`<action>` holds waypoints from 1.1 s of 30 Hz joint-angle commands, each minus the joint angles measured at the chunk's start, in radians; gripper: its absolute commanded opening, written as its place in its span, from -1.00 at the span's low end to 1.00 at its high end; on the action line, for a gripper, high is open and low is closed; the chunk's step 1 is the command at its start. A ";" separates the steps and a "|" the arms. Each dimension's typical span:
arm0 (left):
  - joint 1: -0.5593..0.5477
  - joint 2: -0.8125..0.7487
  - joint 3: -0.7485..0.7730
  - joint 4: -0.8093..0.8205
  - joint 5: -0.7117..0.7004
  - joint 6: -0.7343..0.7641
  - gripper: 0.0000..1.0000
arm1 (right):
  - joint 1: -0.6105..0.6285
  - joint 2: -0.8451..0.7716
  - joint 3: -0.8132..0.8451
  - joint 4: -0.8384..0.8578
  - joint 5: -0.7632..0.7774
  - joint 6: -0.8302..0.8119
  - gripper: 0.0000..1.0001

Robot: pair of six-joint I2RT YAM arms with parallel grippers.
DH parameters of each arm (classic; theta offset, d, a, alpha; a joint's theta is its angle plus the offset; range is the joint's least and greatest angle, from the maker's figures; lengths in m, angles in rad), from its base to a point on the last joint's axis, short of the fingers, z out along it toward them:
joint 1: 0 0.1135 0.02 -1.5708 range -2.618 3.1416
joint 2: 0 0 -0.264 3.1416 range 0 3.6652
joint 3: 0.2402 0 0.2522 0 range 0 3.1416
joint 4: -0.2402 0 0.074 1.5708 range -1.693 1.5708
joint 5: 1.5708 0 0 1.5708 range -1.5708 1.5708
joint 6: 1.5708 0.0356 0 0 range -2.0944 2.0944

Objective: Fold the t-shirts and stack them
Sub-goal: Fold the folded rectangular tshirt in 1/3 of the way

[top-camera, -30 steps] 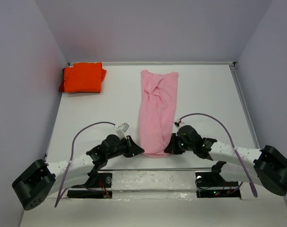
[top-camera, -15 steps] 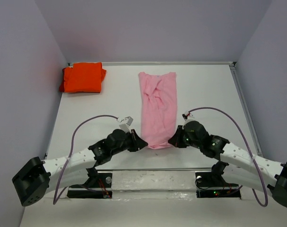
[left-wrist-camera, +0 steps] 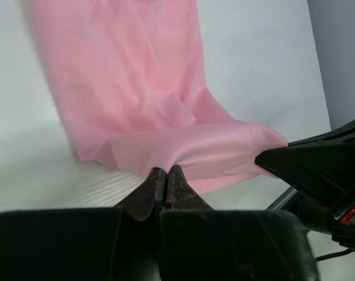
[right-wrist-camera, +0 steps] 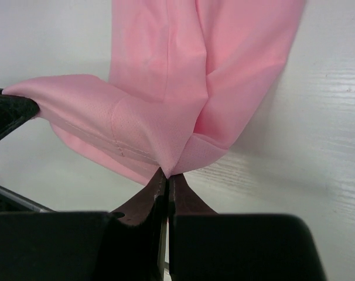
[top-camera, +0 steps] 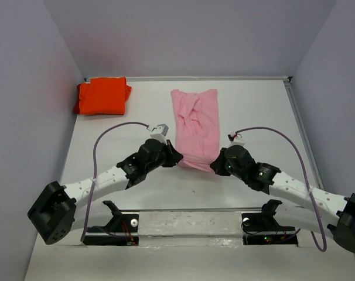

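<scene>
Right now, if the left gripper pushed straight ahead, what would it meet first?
Likely the pink t-shirt itself: the left gripper pinches its hem, flat cloth lying just beyond. Height unclear.

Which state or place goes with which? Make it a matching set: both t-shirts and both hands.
1. pink t-shirt
2. orange t-shirt
3. left hand
4. right hand

A. folded, lying at the far left
B. shut on the shirt's near right corner
C. long strip in the middle, near end lifted
D. shut on the shirt's near left corner

Pairs: 1-C, 2-A, 3-D, 4-B
</scene>
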 commanded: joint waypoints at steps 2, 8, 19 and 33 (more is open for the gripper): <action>0.076 0.064 0.102 0.021 0.028 0.104 -1.00 | 0.008 0.025 0.079 0.035 0.154 -0.014 -1.00; 0.128 0.158 0.177 0.045 0.078 0.152 -1.00 | 0.008 0.143 0.159 0.088 0.232 -0.079 -1.00; 0.177 0.313 0.329 0.036 0.106 0.213 -1.00 | -0.036 0.459 0.329 0.242 0.398 -0.306 -1.00; 0.223 0.442 0.416 0.045 0.112 0.261 -1.00 | -0.161 0.651 0.498 0.337 0.387 -0.461 -1.00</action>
